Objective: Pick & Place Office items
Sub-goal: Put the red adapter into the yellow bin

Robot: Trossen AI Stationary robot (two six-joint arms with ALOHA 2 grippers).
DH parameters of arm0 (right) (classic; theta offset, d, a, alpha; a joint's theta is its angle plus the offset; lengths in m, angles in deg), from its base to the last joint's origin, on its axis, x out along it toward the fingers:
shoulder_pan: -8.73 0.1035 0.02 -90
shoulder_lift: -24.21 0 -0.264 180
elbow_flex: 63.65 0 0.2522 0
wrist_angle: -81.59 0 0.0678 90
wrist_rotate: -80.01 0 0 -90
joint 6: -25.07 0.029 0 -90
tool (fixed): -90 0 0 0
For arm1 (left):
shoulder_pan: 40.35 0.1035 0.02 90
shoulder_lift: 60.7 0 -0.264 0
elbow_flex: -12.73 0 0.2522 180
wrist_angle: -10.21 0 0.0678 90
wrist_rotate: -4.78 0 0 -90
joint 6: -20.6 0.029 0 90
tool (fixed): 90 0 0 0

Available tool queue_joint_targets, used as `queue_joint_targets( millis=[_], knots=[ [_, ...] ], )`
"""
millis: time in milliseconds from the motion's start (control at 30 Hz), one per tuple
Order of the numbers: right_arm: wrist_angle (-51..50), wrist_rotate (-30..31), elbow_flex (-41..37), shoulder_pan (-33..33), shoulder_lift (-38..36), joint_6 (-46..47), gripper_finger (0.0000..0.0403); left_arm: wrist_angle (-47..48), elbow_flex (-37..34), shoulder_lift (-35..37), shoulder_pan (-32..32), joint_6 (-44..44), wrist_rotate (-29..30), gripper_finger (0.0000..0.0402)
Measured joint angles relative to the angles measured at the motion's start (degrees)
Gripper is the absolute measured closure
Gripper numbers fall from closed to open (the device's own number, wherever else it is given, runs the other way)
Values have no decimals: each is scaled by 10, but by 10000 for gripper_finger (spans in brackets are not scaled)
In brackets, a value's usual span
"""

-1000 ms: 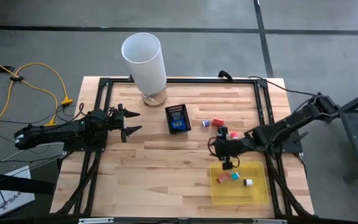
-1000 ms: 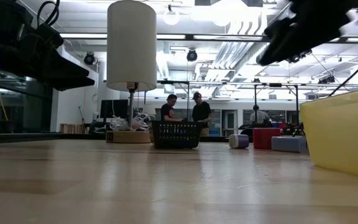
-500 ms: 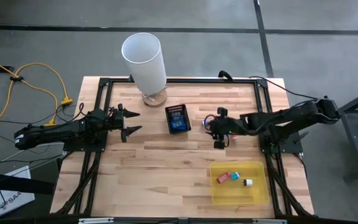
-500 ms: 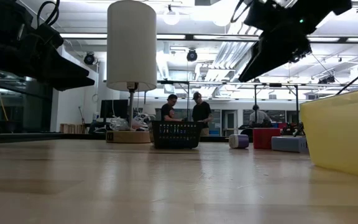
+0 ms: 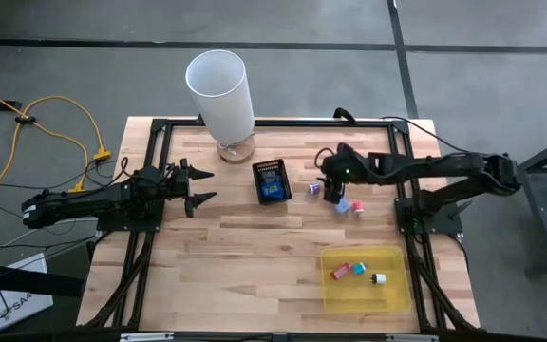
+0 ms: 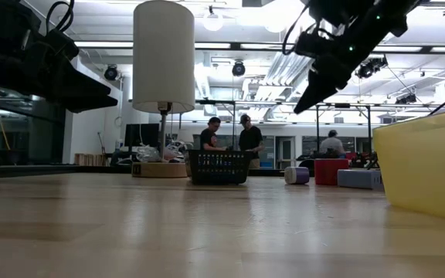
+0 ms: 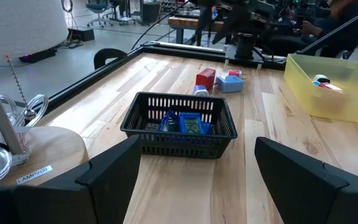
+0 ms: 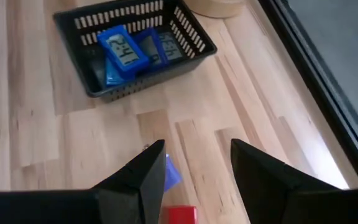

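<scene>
A lab: exposed ceiling ducts (image 6: 284, 66) (bright strip lights), benches behind.

Pale wooden table (image 5: 254, 247), black plastic mesh basket (image 7: 180, 127), translucent glossy yellow tray (image 5: 367, 294)

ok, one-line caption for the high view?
Right hand open over loose blocks beside the mesh box; three pieces in the yellow tray.

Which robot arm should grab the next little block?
The right one, probably. The right gripper hangs open well above the blocks lying loose on the table, with nothing between its fingers' tips. The left gripper waits far off, beyond the basket.
</scene>
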Motion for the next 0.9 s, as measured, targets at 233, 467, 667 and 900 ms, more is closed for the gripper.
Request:
queue_joint_targets(
  millis=[233, 467, 667, 900],
  knots=[
    [-17, -53, 0, -58, 0, 1, 236, 0, 0, 0, 0, 0, 0, 94],
    [-61, -116, 0, -102, 0, 21, 236, 0, 0, 0, 0, 0, 0, 94],
    [-69, -162, 0, -118, 0, 29, 236, 0, 0, 0, 0, 0, 0, 94],
    [-68, -156, 0, -118, 0, 27, 236, 0, 0, 0, 0, 0, 0, 94]
  ],
)
